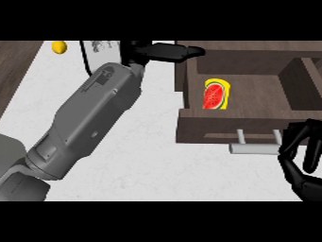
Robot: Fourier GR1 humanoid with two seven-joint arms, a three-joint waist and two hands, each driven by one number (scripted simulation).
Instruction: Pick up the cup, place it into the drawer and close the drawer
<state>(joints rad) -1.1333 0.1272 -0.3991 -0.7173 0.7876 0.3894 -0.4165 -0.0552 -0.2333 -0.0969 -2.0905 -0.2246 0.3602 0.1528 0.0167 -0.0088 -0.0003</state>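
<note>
Near the drawer's (254, 124) handle (255, 147), the right hand (309, 163) is waiting with curled fingers and should be pushing straight, while the cup (217, 95) is lying inside.

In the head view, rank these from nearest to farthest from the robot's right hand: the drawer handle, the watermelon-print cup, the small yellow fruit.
Measured from the right hand:
1. Grey bar drawer handle, just to its left.
2. Yellow cup with a watermelon print, inside the open brown wooden drawer.
3. Small yellow fruit, on the counter's far left corner.
</note>
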